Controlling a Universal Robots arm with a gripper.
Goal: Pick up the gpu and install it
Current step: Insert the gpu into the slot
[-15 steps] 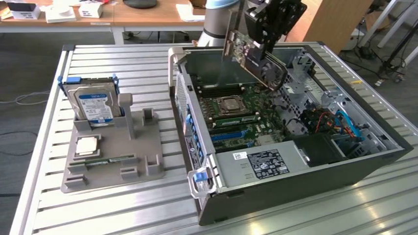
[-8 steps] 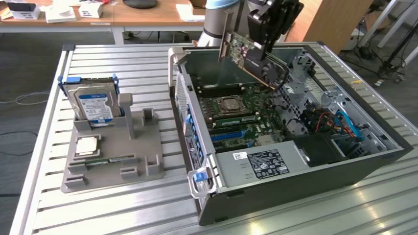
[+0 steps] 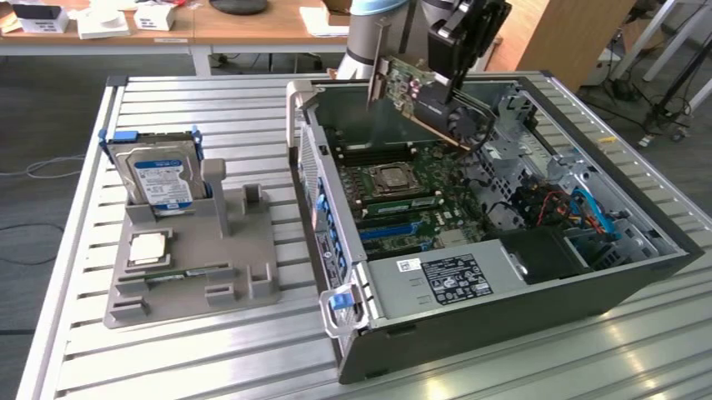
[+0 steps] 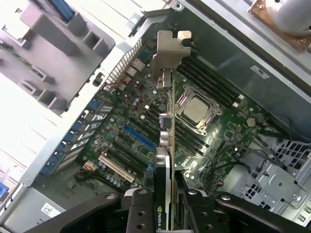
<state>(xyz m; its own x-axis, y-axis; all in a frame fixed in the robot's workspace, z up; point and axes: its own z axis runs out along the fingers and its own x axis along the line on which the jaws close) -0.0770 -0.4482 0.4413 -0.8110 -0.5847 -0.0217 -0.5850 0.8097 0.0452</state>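
We have the black two-finger gripper [image 4: 167,206] clenched on the gpu [image 4: 170,126], a thin green circuit card with a black cooler, its silver metal end bracket [image 4: 169,51] at the far end. Wrist view: card edge-on, long axis running from the grip out to the bracket, long blue expansion slot [image 4: 140,137] just beside that line and slanted to it. Exterior view adds the gap: card hangs tilted, clear of the green motherboard [image 3: 418,196], slots about 6 o'clock from it, inside the open black computer case [image 3: 579,283].

gpu [image 3: 421,87] [image 4: 172,121] | green card, silver bracket (edge-on in wrist view) | tilted, seemingly clear above motherboard [image 3: 412,196]
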